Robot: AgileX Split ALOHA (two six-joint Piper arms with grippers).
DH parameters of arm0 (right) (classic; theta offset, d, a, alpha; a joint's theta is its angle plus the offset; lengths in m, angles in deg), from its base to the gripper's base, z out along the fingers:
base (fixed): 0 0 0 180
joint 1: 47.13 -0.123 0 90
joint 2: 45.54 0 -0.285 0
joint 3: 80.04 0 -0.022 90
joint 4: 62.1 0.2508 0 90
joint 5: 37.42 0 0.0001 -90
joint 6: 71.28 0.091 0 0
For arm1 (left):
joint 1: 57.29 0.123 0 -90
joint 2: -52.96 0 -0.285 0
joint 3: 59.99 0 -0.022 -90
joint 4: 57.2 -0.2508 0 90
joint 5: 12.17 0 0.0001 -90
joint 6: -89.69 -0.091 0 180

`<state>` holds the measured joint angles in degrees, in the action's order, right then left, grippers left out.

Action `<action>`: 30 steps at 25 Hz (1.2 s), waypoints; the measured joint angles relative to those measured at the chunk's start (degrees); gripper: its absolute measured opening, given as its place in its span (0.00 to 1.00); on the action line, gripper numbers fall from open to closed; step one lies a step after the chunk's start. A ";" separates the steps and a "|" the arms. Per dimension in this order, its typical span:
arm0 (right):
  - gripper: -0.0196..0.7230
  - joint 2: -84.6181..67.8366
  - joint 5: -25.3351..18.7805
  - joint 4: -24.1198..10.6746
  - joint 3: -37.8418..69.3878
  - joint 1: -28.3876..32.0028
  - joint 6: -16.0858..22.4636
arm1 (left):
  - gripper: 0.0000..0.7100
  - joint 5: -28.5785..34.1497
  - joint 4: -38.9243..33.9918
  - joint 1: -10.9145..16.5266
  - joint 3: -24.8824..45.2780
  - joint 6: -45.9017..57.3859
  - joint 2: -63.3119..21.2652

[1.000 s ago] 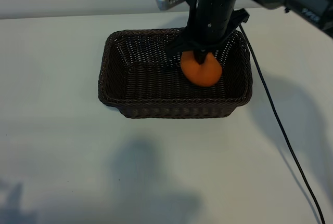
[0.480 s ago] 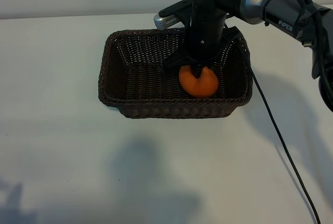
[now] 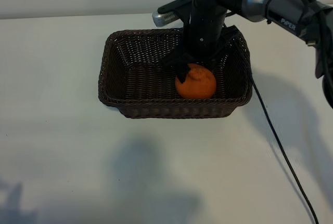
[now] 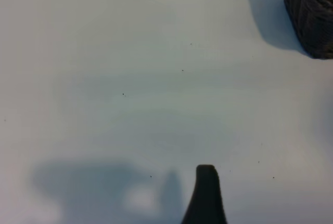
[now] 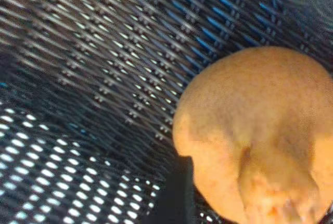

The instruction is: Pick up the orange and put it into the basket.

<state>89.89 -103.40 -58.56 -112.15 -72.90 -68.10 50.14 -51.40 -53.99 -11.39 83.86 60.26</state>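
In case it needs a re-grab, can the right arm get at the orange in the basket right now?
Probably yes: the right gripper hangs directly over the orange inside the open-topped basket, with nothing between them.

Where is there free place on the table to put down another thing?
Bare table lies left of and in front of the basket. The basket's right end is crowded by the orange and the right gripper above it; a cable crosses the right side.

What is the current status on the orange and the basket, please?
Right gripper open, low inside basket. Orange resting on basket floor, released. Left gripper off to the side over bare table. Nothing obstructing.
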 joint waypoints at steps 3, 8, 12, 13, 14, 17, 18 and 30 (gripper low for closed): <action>0.97 -1.86 -0.33 -1.21 0.00 0.00 0.28 | 0.83 0.00 0.00 0.00 0.00 0.00 0.00; 0.93 -4.75 -2.60 -5.68 0.00 3.03 1.63 | 0.83 0.00 0.00 0.00 0.00 0.00 0.00; 0.89 -5.80 -3.57 -7.04 0.00 10.53 0.59 | 0.83 0.00 0.00 0.00 0.00 0.00 0.00; 0.89 -5.96 -3.67 -7.10 0.00 12.71 -0.06 | 0.83 0.00 0.00 0.00 0.00 0.00 0.00; 0.88 -6.09 -3.67 -7.10 0.00 14.94 -0.61 | 0.83 0.00 0.00 0.00 0.00 0.00 0.00; 0.87 -6.20 -3.67 -7.10 0.00 21.38 -2.51 | 0.83 0.00 0.00 0.00 0.00 0.00 0.00; 0.87 -6.20 -3.67 -7.10 0.00 23.33 -3.18 | 0.83 0.00 0.00 0.00 0.00 0.00 0.00; 0.83 -7.93 -3.85 -0.72 0.00 42.63 -5.86 | 0.83 0.00 0.00 0.00 0.00 0.00 0.00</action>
<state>81.96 -107.25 -59.28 -112.15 -30.26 -73.96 50.14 -51.40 -53.99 -11.39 83.86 60.26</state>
